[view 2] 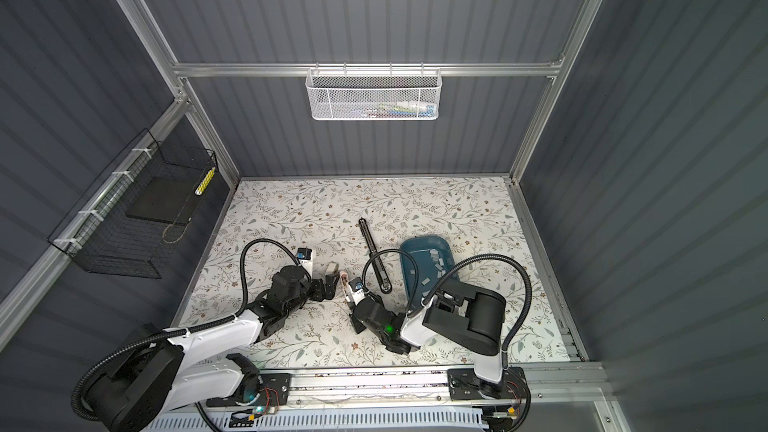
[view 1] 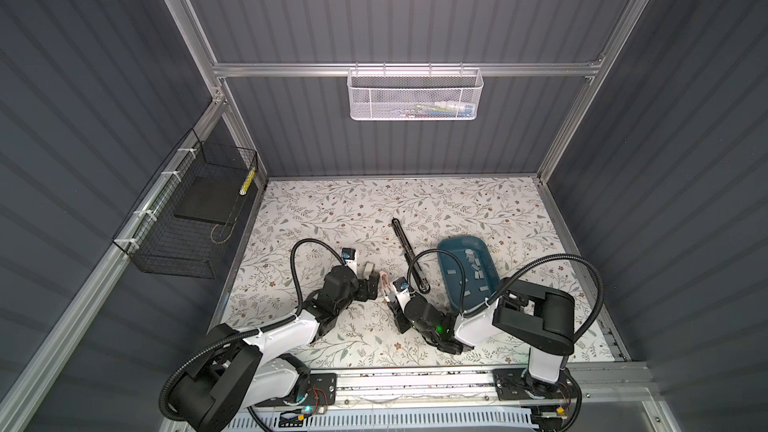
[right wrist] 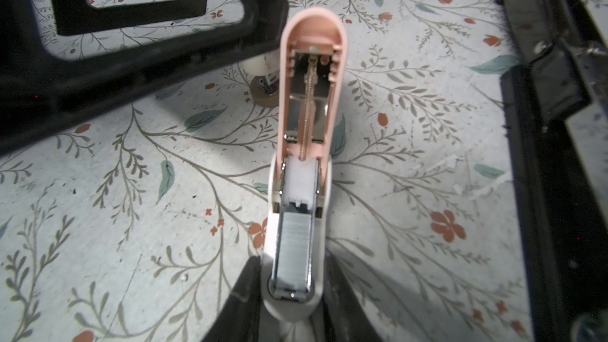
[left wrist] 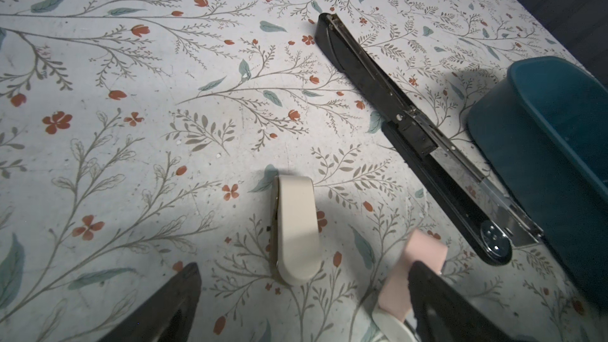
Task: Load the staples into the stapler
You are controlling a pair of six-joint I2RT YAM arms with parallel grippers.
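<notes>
A small pink-and-white stapler stands open on the floral table, its pink lid tilted up. A strip of grey staples lies in its metal channel. My right gripper is shut on the stapler's white base; in both top views it sits mid-table. My left gripper is open, with one finger close beside the pink lid; I cannot tell if they touch. More loose staples lie in the teal tray.
A closed cream stapler lies beyond the left fingers' tips. A long black stapler lies opened flat between the pink one and the tray. A white mesh basket hangs on the back wall, a black wire basket on the left wall.
</notes>
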